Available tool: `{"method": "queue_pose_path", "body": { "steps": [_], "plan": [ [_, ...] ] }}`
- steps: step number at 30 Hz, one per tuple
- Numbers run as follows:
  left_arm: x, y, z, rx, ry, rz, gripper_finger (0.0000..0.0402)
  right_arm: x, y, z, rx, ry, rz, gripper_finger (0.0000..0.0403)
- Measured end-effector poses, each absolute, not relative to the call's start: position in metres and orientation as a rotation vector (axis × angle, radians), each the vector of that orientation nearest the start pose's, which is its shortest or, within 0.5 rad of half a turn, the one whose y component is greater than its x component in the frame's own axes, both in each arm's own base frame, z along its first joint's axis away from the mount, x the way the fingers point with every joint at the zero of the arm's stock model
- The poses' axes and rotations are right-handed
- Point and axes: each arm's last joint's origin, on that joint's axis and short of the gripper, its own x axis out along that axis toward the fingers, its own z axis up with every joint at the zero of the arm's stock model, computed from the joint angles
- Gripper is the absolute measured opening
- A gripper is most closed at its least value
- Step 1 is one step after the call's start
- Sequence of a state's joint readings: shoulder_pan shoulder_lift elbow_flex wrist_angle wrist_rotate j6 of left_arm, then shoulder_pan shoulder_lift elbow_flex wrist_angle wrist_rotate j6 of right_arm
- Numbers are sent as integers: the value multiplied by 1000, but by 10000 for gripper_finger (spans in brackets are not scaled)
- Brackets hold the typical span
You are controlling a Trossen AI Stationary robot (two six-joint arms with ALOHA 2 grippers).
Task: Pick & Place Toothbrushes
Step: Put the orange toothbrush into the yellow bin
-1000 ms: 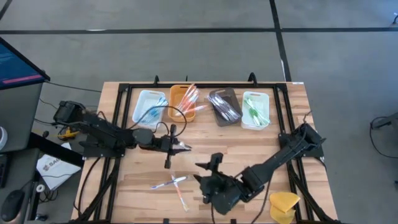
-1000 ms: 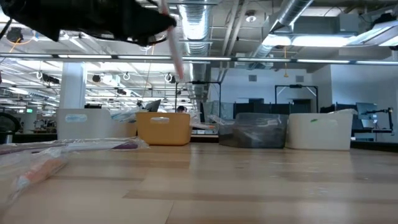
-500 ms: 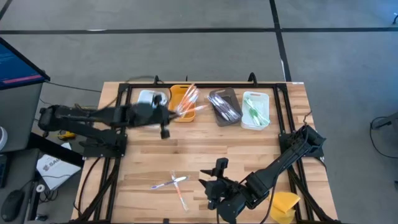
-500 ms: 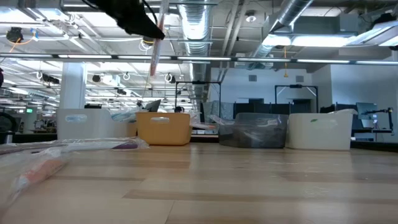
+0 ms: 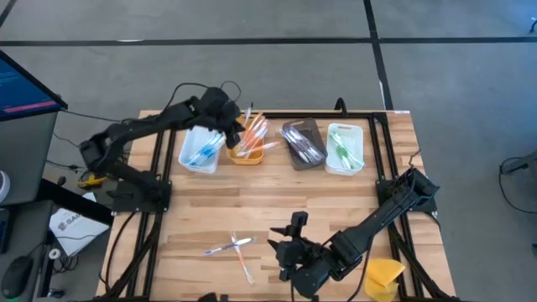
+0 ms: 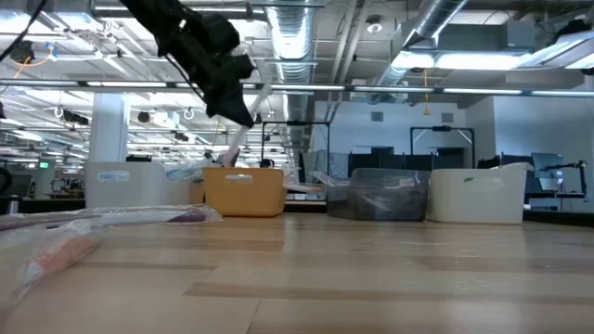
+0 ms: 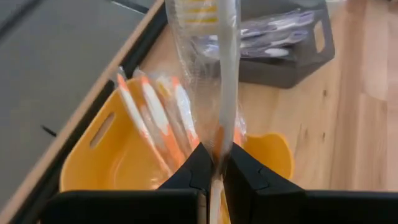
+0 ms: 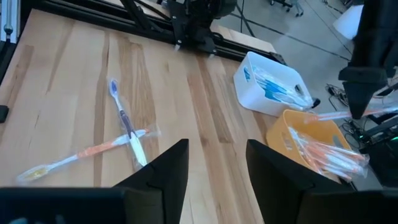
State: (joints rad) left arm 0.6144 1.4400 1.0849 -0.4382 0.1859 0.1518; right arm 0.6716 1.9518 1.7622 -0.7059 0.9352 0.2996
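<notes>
Left gripper point(image 7: 217, 177) clamped tight on a wrapped orange toothbrush point(image 7: 221, 74), pinching it around the middle; the long axis runs crosswise to the fingers. It hangs over the orange tray point(image 5: 246, 144) at the far edge of the surface, second in the row from the far-left corner, brush slanting down toward it in the low view. Orange brushes already lie in that tray point(image 7: 149, 106). Key relation: held brush sits directly above the tray opening, tip pointing at the tray, so the drop looks like a plain release; it may lie across the pile or stick out over the rim.

Right gripper point(image 8: 216, 165) near the near edge, fingers parted partway, holding nothing. Two loose toothbrushes point(image 5: 231, 247) lie crossed on the bare surface ahead of it, toward the near-left corner, one orange point(image 8: 81, 154), one blue-headed point(image 8: 122, 115). Right arm is the nearer one for those. Other trays: white one with blue brushes point(image 5: 201, 147), dark one point(image 5: 302, 144), white one with green point(image 5: 345, 148).
</notes>
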Motion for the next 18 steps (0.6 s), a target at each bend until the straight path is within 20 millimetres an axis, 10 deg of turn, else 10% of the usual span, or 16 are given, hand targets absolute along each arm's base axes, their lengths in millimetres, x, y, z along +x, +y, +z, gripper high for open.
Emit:
{"method": "queue_pose_path", "body": {
  "steps": [18],
  "plan": [
    [257, 211, 228, -349, 836, 329, 39, 365, 217, 291, -233, 677, -274, 144]
  ]
}}
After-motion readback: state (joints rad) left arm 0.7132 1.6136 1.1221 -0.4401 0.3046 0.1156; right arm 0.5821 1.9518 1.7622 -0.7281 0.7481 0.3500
